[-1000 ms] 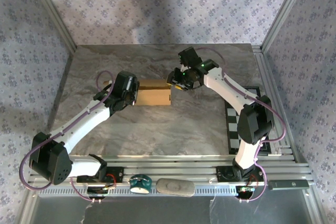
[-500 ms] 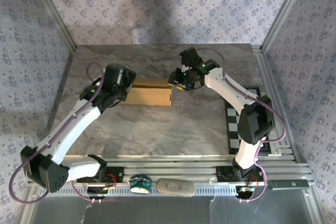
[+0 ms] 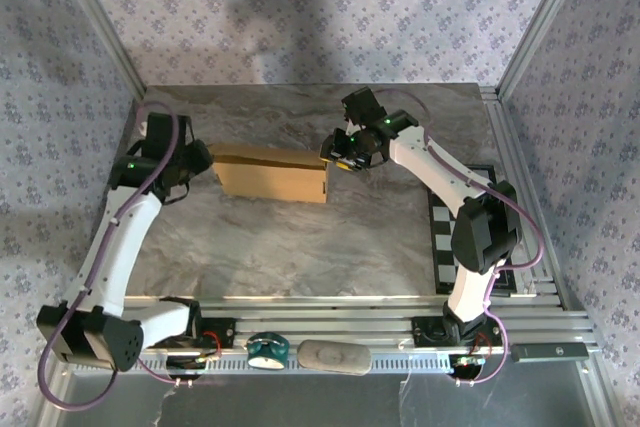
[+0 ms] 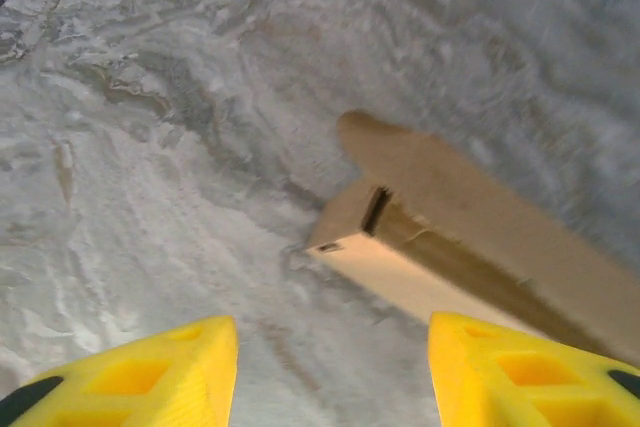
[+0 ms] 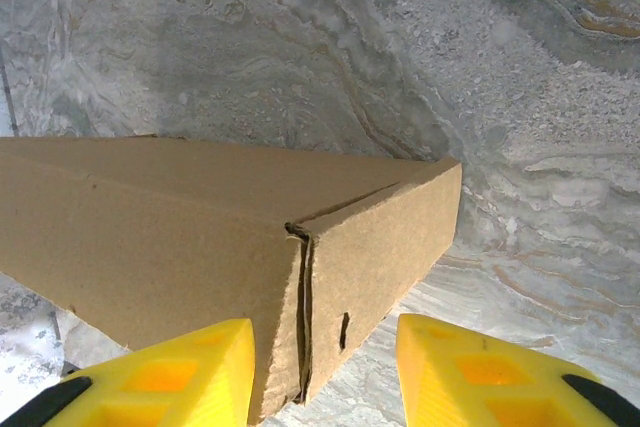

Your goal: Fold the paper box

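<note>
On the marble surface (image 3: 300, 247) the paper box (image 3: 272, 177) looks nearly folded, its nine-o'clock tab seemingly loose, with the left hand (image 4: 330, 347) open nearby and the right hand (image 5: 322, 347) open astride its three-o'clock corner.

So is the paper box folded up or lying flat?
Folded up: the paper box has standing walls meeting at a corner. A dark gap shows at its left end; whether that flap is tucked, cannot tell.
</note>
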